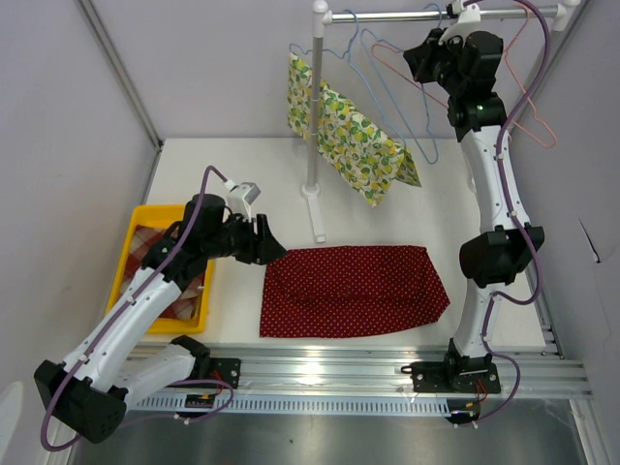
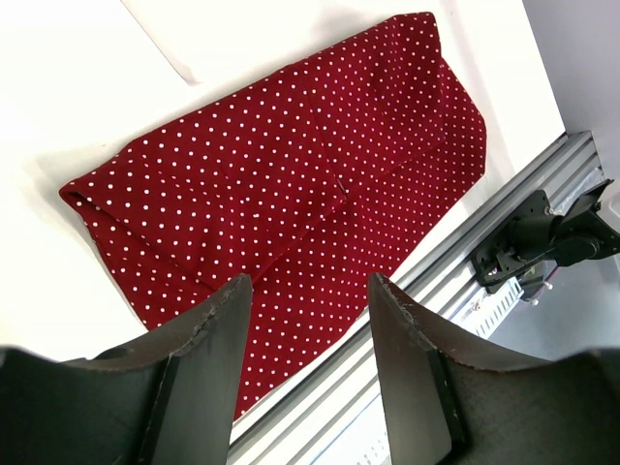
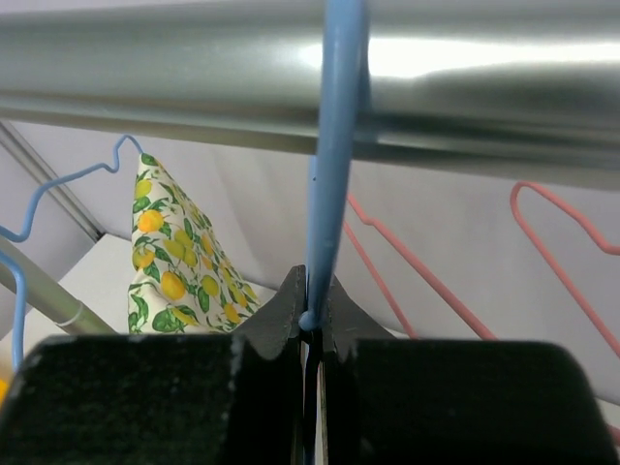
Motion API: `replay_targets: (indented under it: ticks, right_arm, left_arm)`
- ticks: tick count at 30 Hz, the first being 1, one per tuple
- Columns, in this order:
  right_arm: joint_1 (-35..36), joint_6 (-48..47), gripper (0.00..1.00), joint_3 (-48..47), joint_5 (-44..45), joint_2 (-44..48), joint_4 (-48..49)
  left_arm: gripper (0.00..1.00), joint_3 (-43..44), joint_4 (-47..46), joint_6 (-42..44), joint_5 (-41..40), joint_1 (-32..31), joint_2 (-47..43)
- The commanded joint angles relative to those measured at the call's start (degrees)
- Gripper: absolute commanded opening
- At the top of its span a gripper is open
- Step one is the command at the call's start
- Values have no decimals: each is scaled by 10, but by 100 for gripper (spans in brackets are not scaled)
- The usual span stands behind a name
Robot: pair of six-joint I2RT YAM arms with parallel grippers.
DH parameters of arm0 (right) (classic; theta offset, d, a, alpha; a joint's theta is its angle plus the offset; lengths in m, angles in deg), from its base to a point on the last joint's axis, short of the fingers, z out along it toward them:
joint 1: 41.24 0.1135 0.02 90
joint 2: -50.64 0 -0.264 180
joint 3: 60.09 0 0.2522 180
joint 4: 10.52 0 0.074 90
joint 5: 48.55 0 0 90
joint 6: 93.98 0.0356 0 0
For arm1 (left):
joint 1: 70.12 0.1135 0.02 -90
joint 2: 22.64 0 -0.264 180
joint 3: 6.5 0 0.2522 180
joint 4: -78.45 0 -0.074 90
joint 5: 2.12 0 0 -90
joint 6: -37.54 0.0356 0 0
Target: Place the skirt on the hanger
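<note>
Yellow bin w/ checked cloth.

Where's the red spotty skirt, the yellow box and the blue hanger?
red spotty skirt (image 1: 354, 291), top view, middle of the cloth.
yellow box (image 1: 124, 266), top view, its left wall.
blue hanger (image 3: 325, 223), right wrist view, the straight wire of its hook.
</note>
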Motion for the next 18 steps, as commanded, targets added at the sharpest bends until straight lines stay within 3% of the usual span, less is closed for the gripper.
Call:
replay_targets:
  ticks: [1, 7, 18]
  right_arm:
    - [2, 2, 0, -20, 9, 39, 27]
    - [11, -35, 0, -38, 57, 71, -5]
    - [19, -52, 0, 95, 62, 176, -10]
  left_arm:
    - [56, -4, -6, 9, 3, -4, -14]
    - [57, -4, -9, 9, 6, -4, -18]
    - [57, -4, -23, 9, 17, -4, -11]
